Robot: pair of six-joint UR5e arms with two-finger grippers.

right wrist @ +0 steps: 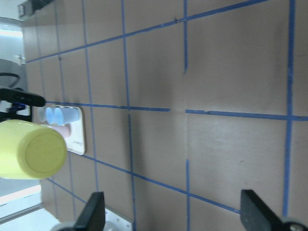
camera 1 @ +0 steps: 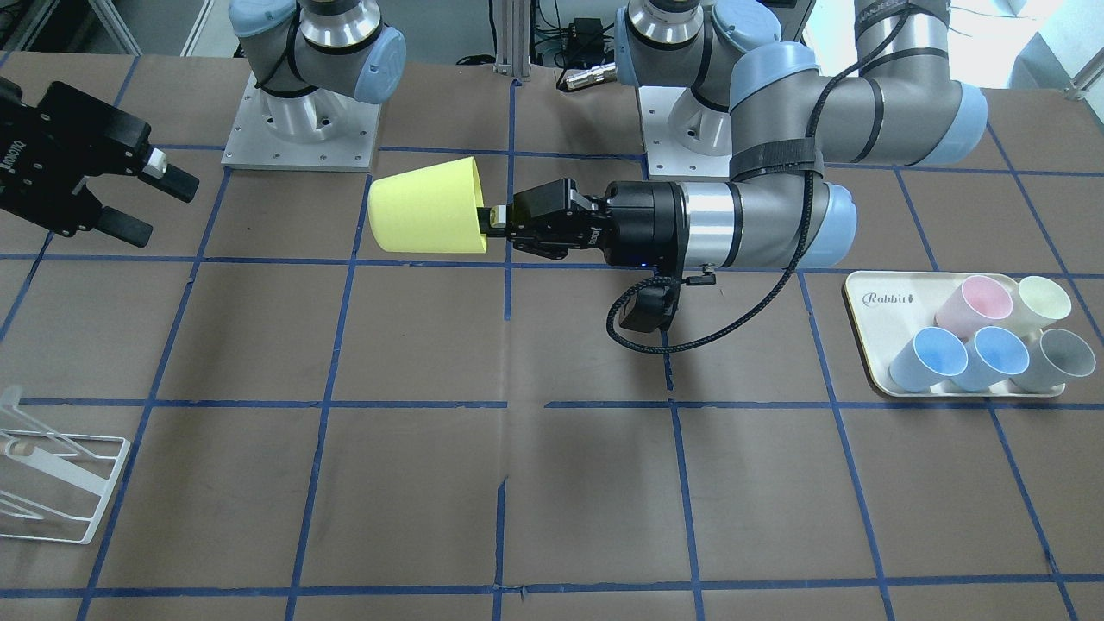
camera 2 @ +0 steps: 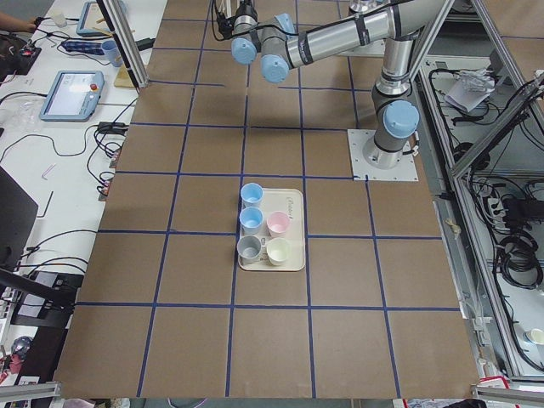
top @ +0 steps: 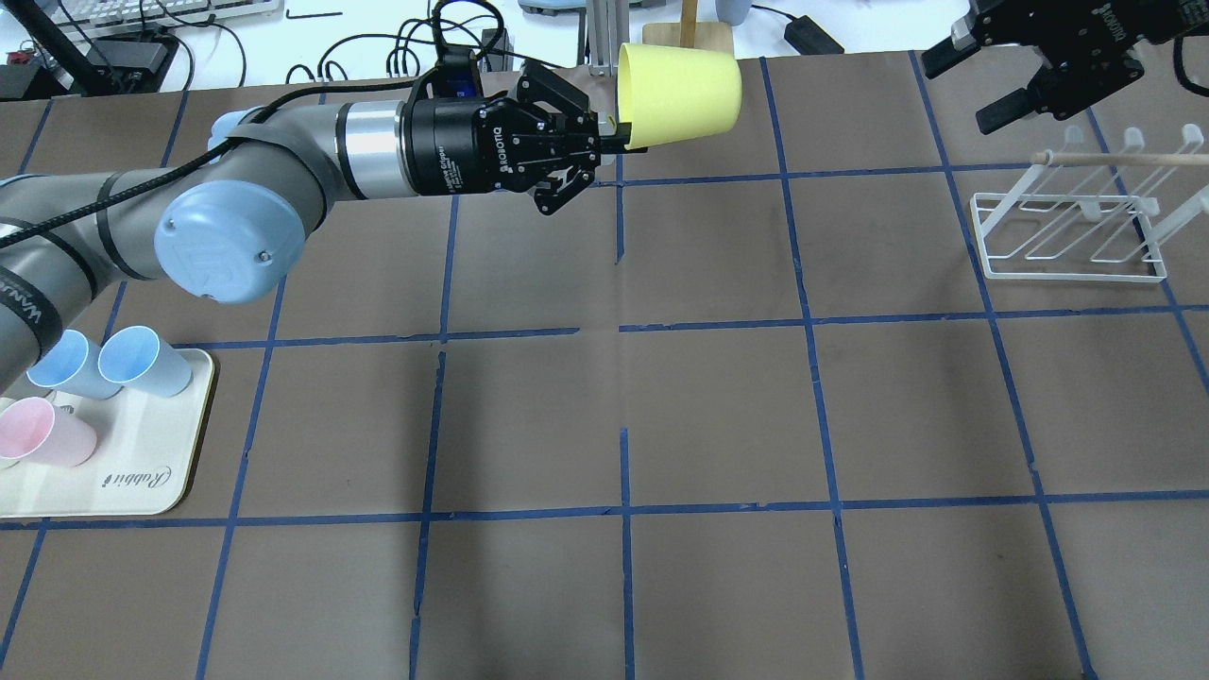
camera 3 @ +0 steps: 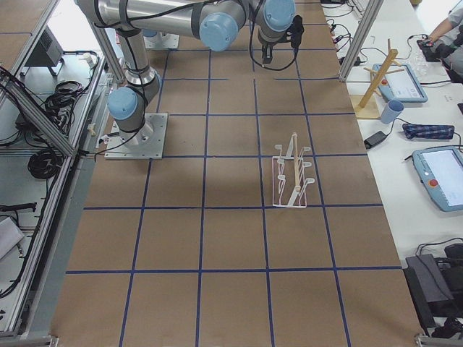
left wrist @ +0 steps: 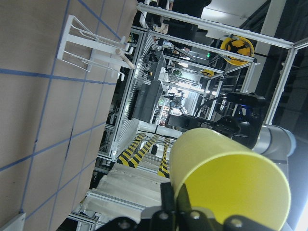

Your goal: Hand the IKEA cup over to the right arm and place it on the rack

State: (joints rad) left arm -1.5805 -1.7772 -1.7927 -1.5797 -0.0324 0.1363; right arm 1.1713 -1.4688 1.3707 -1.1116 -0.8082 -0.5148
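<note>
My left gripper (camera 1: 493, 221) is shut on the rim of the bright yellow IKEA cup (camera 1: 427, 207) and holds it on its side above the table, base pointing toward the right arm. The cup also shows in the overhead view (top: 680, 94), the left wrist view (left wrist: 231, 178) and the right wrist view (right wrist: 31, 149). My right gripper (camera 1: 147, 197) is open and empty, well apart from the cup, and shows in the overhead view (top: 987, 80) above the far end of the white wire rack (top: 1067, 236). The rack (camera 1: 52, 483) stands empty.
A cream tray marked "Rabbit" (camera 1: 871, 345) holds several cups: blue, pink, pale yellow and grey. It lies by the left arm's side (top: 142, 444). A black braided cable (camera 1: 638, 341) loops under the left wrist. A wooden stick (top: 1115, 158) lies over the rack.
</note>
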